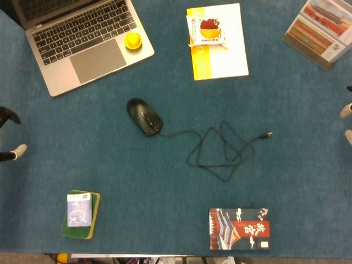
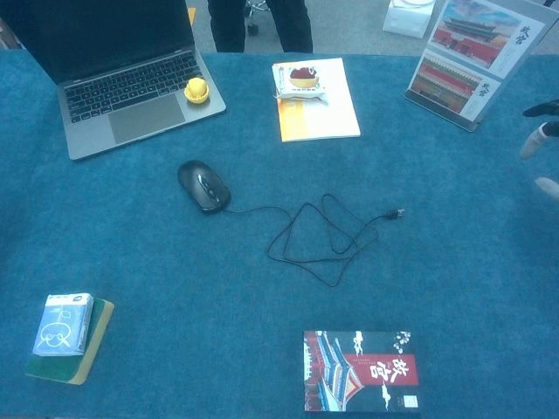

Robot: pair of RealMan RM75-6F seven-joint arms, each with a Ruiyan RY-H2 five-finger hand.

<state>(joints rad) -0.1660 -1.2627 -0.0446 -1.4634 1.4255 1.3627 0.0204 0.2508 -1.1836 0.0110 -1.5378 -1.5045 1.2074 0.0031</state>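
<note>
A black wired mouse (image 1: pixel 144 116) (image 2: pixel 203 185) lies mid-table, its cable (image 1: pixel 220 154) (image 2: pixel 323 240) looped to the right and ending in a USB plug (image 1: pixel 268 134) (image 2: pixel 397 212). Only the fingertips of my left hand (image 1: pixel 11 135) show at the left edge of the head view; they are spread and hold nothing. Fingertips of my right hand (image 1: pixel 347 113) (image 2: pixel 541 144) show at the right edge, also apart and empty. Both hands are well away from the mouse.
An open laptop (image 1: pixel 82 41) (image 2: pixel 131 83) with a small yellow object (image 1: pixel 132 40) (image 2: pixel 196 89) on it sits far left. A yellow-white booklet (image 1: pixel 225 52) (image 2: pixel 327 100) carries a snack packet (image 1: pixel 206 30) (image 2: pixel 303 80). Picture stand (image 1: pixel 322 27) (image 2: pixel 472 57) far right; patterned box (image 1: pixel 239 229) (image 2: pixel 361 371) and a tissue pack (image 1: pixel 79 210) (image 2: pixel 63 323) on a green pad near.
</note>
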